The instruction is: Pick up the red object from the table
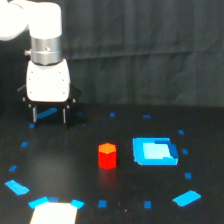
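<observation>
Exterior view, red object [107, 156] beside blue piece [154, 151]

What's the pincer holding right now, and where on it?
Nothing. The pincer hangs open above the table, its fingers apart with only a bit of blue showing between them. The red object stands untouched, near the exterior view's middle.

The red object [107, 156], a small orange-topped block, stands upright on the black table [60, 165].
</observation>
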{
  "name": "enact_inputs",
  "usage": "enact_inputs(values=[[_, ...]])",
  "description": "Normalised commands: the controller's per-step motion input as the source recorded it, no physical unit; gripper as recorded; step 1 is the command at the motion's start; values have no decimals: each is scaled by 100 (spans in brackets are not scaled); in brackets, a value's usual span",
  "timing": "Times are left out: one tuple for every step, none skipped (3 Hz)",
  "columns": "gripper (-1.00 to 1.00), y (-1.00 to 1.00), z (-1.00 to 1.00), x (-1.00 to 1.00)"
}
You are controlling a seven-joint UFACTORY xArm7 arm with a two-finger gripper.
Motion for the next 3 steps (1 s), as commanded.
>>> enact_inputs(values=[[95,-69,-71,100],[-22,-20,-100,100],[23,-71,-100,100]])
